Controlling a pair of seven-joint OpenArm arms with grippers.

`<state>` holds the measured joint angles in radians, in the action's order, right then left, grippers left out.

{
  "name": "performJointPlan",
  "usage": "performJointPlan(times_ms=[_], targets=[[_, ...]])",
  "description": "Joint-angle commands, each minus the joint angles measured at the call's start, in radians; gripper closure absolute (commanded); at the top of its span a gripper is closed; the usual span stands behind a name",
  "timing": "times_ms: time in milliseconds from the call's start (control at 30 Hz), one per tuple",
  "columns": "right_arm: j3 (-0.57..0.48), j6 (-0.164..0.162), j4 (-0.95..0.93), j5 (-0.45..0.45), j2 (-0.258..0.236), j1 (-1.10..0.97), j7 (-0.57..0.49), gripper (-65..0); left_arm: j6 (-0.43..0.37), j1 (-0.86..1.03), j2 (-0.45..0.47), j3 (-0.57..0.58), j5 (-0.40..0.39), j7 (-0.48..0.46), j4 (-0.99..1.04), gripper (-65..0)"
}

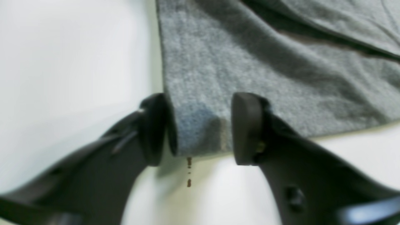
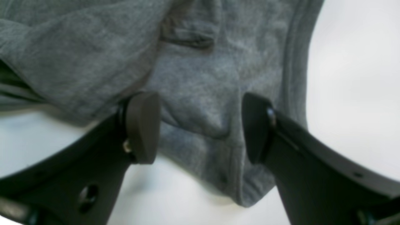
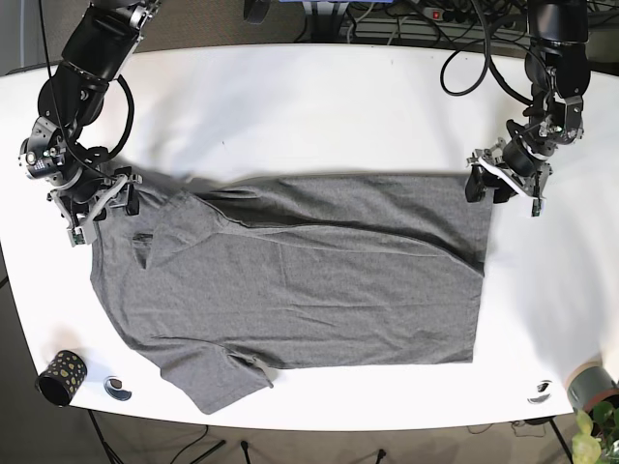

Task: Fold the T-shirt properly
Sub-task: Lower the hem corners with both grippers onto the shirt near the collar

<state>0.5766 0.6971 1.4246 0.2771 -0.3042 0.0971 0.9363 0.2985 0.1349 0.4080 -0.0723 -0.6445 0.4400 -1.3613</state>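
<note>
A grey T-shirt [image 3: 309, 280] lies spread on the white table [image 3: 319, 106], with one sleeve at the near left and a fold along its far edge. My left gripper [image 3: 498, 186] is at the shirt's far right corner. In the left wrist view it [image 1: 200, 128] stands open, its fingers straddling that corner of the cloth [image 1: 250, 62]. My right gripper [image 3: 97, 208] is at the shirt's far left end. In the right wrist view it [image 2: 200, 128] is open too, with a bunched lump of fabric [image 2: 203, 78] between its fingers.
A dark dotted cup [image 3: 60, 377] and a small round object [image 3: 117, 388] sit at the near left table edge. A grey pot [image 3: 592, 385] with a plant [image 3: 590, 440] and a small object [image 3: 542, 391] are at the near right. Cables [image 3: 406, 19] run behind the table.
</note>
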Motion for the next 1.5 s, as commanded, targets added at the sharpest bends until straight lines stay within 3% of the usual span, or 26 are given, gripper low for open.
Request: performJointPlan(times_ms=[0, 133, 300, 967, 1100, 1167, 1367, 1467], targets=[[0.007, 0.001, -0.051, 0.004, -0.034, 0.039, -0.018, -39.0, 0.0, -0.004, 0.013, -0.004, 0.002, 0.01, -0.007, -16.5], [0.007, 0.001, -0.138, 0.007, -0.059, 0.074, -0.061, -38.8, 0.0, -0.005, 0.013, -0.004, 0.002, 0.01, -0.004, -4.2], [0.006, 0.001, -0.186, 0.004, -0.077, 0.106, -0.081, -38.7, 0.0, -0.004, 0.016, -0.004, 0.002, 0.01, -0.004, -1.0], [0.0, 0.001, -0.308, 0.003, -0.109, 0.109, -0.185, -38.2, 0.0, -0.002, 0.019, -0.007, 0.002, 0.01, -0.007, -0.8], [0.0, 0.001, -0.31, 0.003, -0.106, 0.109, -0.185, -29.3, 0.0, 0.001, 0.021, -0.007, 0.002, 0.01, -0.007, -0.8], [0.0, 0.001, -0.315, 0.003, -0.105, 0.109, -0.185, -20.9, 0.0, 0.002, 0.03, -0.008, 0.002, 0.01, -0.007, -0.8], [0.0, 0.001, -0.357, 0.003, -0.105, 0.114, -0.187, -3.6, 0.0, 0.002, 0.033, -0.007, 0.002, 0.01, -0.007, -0.8], [0.0, 0.001, -0.357, 0.003, -0.105, 0.112, -0.187, 0.0, 0.0, 0.002, 0.033, -0.008, 0.002, 0.01, -0.007, -0.8]])
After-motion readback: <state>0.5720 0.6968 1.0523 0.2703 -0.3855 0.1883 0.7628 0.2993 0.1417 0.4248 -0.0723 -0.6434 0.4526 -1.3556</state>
